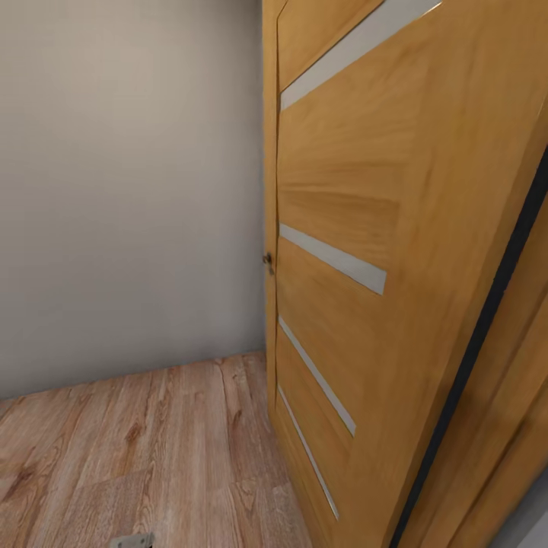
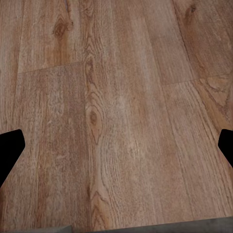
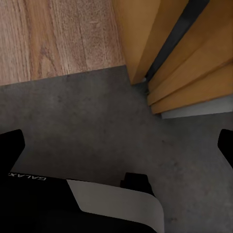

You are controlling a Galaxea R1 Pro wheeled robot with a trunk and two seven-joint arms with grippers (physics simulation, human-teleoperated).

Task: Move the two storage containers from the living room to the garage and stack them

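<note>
Wood-plank flooring (image 2: 121,111) under left tool's (image 2: 116,145) spread fingers (image 2: 9,150).

Glossy wooden door (image 1: 396,251), matt wood-plank flooring (image 1: 137,457), rough concrete (image 3: 87,121).

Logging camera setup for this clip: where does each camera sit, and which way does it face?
Head view: on the head, facing a wooden door, grey wall and wood-plank floor.
Left wrist view: above plank floor; dark fingertips at both edges.
Right wrist view: above the grey concrete floor at the door's foot; fingertips show.
Shared: door, planks.
</note>
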